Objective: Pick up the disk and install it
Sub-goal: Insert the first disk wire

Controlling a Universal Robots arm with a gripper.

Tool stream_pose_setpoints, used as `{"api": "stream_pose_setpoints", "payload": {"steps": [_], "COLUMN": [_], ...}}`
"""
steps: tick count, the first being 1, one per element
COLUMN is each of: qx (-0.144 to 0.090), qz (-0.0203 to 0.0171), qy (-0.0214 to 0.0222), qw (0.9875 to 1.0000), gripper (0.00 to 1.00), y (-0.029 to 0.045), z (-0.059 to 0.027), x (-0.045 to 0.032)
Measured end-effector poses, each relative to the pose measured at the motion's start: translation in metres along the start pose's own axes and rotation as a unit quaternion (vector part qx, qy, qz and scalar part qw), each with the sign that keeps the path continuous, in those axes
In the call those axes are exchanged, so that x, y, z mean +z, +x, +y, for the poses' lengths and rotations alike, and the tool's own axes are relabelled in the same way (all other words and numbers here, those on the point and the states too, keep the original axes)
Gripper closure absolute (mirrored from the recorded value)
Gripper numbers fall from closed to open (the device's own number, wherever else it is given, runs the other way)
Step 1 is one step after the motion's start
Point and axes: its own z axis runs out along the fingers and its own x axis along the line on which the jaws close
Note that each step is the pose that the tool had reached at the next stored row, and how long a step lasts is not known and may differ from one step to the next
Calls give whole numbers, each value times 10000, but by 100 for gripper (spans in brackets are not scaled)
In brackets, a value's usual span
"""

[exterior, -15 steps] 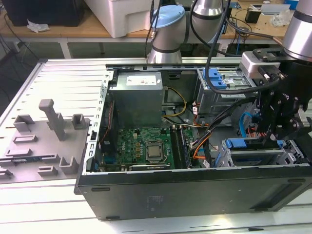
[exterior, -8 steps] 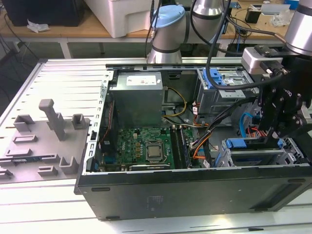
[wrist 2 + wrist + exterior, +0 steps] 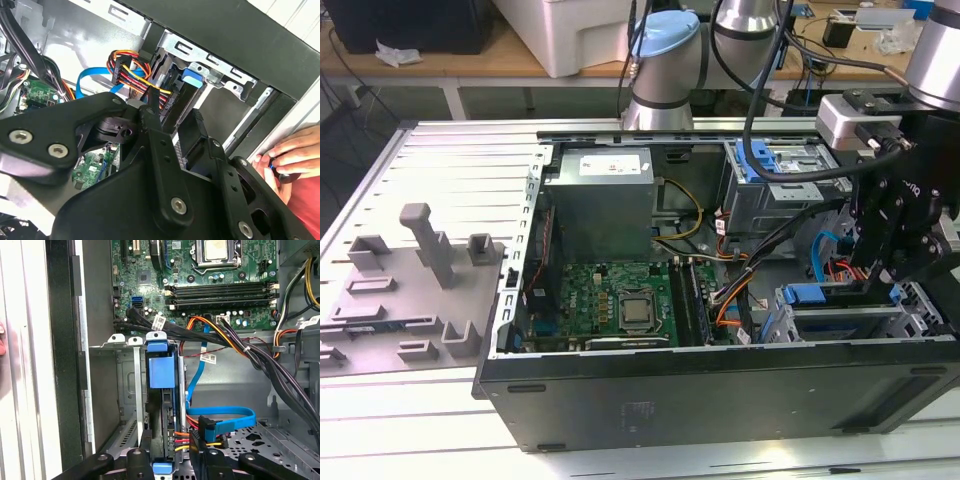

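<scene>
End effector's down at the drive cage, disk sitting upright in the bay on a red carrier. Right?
Nearly. The carrier is blue, not red: the first wrist view shows the disk upright in the drive cage with a blue front strip, and the end effector is down at the cage.

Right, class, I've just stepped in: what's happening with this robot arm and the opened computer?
A robot arm has its claw down inside the open computer case, at the drive cage near the case's front corner on the exterior view's right. The disk, in its blue carrier, stands on edge in the cage's slot, between the claw's fingers. A person's hand rests on the case's outer edge in the second wrist view.
</scene>
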Motion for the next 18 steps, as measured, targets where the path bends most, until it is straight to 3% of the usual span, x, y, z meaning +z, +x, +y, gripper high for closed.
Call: {"api": "stream_pose_setpoints", "payload": {"steps": [8, 18], "qx": [0, 0], "qz": [1, 4], "qy": [0, 0], "qw": [10000, 10000], "gripper": [57, 57], "y": [2, 24], "z": [-1, -10], "x": [-23, -237]}}
